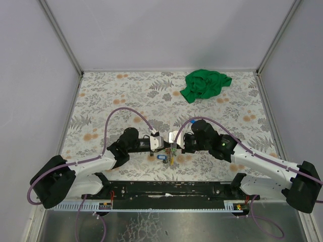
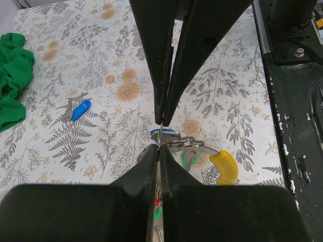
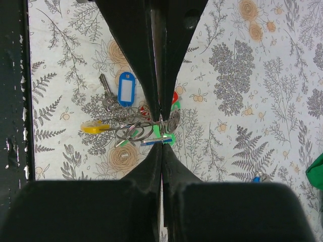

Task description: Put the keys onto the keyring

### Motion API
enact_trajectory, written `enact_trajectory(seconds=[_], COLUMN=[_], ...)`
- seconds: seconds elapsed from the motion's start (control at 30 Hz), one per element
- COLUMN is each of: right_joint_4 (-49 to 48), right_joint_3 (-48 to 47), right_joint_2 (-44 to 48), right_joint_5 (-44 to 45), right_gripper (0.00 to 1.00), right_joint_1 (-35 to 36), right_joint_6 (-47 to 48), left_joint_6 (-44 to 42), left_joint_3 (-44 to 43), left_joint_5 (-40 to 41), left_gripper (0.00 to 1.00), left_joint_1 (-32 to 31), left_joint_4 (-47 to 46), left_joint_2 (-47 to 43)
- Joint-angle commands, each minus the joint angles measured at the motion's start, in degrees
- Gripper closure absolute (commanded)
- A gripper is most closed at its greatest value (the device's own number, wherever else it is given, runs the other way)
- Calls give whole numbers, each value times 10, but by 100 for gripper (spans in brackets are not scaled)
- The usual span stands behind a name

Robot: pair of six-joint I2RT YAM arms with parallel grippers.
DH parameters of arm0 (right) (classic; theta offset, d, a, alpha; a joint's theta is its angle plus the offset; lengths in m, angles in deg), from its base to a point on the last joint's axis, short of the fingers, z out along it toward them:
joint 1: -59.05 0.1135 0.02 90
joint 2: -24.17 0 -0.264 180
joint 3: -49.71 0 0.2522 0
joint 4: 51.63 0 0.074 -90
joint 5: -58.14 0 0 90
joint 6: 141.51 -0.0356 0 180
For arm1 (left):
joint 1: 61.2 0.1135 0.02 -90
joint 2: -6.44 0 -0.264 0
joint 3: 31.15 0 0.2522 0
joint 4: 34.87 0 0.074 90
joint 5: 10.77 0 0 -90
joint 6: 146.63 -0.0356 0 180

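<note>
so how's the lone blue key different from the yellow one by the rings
The blue key lies alone on the floral table, well apart from the bunch; the yellow one hangs from the tangle of silvery rings. The blue key shows its metal blade; the yellow one shows only a curved plastic head in the left wrist view. Both are small and plastic-headed, but only the blue one is lying flat.
</note>
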Motion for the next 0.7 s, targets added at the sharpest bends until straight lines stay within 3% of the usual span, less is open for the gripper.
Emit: enact_trajectory(seconds=[0.0, 0.67], right_joint_4=[-17, 11], right_joint_3=[-43, -49], right_joint_2=[1, -1], right_joint_5=[-36, -25], right_gripper=[100, 100], right_joint_1=[0, 0], right_joint_6=[-8, -6], left_joint_6=[-13, 13], left_joint_3=[-24, -36], left_joint_5=[2, 54], left_gripper=[100, 100], left_joint_1=[-8, -16], left_joint_4=[8, 16], left_joint_2=[6, 6])
